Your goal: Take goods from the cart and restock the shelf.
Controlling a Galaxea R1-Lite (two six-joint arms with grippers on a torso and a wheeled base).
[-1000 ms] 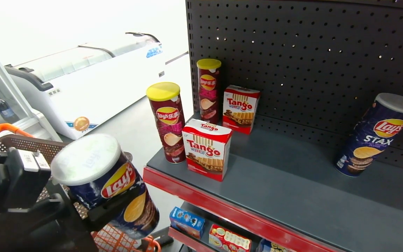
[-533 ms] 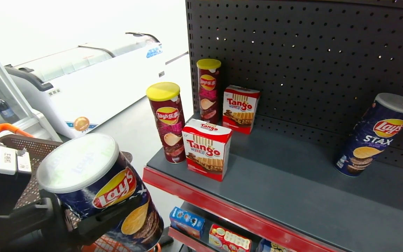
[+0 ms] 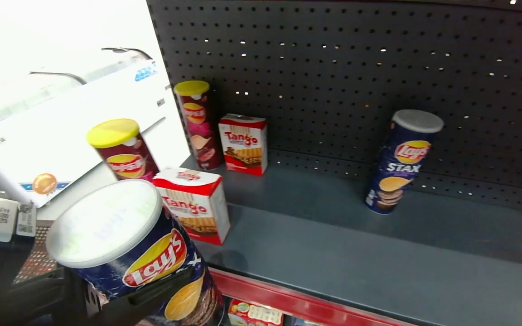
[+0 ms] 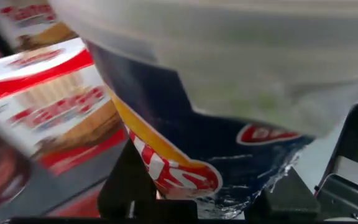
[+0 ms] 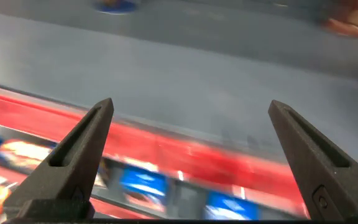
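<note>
The blue chip can (image 3: 129, 253) sits clamped between the left gripper (image 3: 107, 294)'s fingers, which press on its lower body from either side. The white lid is uppermost, above the grip. The can hangs just off the front left corner of the shelf (image 3: 333, 253), near a wafer box (image 3: 197, 203) and a red can (image 3: 120, 151), with the cart (image 3: 34, 258) mesh beside it. A second blue can (image 3: 401, 163) stands farther right by the pegboard (image 3: 333, 68). The right gripper (image 5: 191, 109) is spread wide and empty before the shelf's red edge.
</note>
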